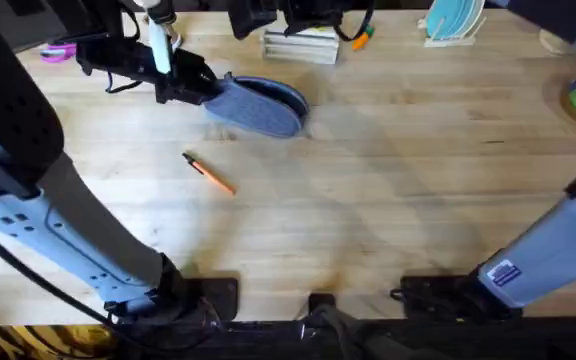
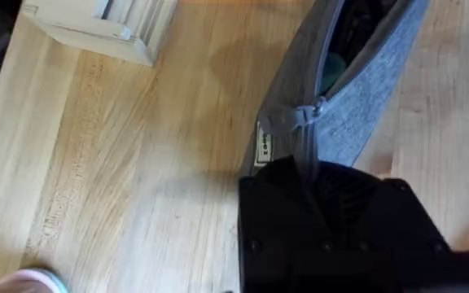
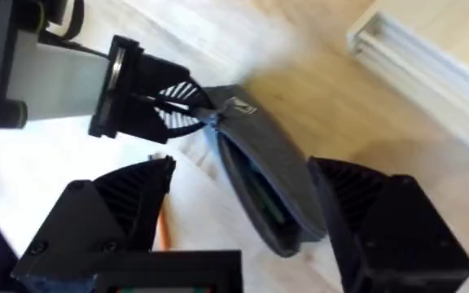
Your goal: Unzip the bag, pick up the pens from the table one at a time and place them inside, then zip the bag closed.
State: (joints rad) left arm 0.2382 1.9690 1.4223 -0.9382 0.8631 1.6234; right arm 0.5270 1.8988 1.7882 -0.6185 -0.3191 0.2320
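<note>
— Where is the left arm?

— It reaches up the left side of the table (image 1: pixel 388 210), its left gripper (image 1: pixel 200 88) a little above the wood and clamped on the left end of the bag (image 1: pixel 260 105). The left wrist view has the black fingers (image 2: pixel 332 220) closed over the fabric just behind the zip pull (image 2: pixel 309 112).

— Is the bag open?

— Yes, the zip gapes and something dark and green lies inside.

— And the right gripper (image 3: pixel 243 236)?

— Its jaws are spread wide, hovering above the open bag (image 3: pixel 267 183) and holding nothing.

— The pen?

— One orange pen (image 1: pixel 208 172) lies flat on the table, near the bag on the side toward the arm bases, apart from it.

— Anything around?

— A white block (image 1: pixel 301 45) stands just beyond the bag, a rack of blue plates (image 1: pixel 453 22) farther right, and a pink ring (image 1: pixel 58 52) at the far left.
</note>
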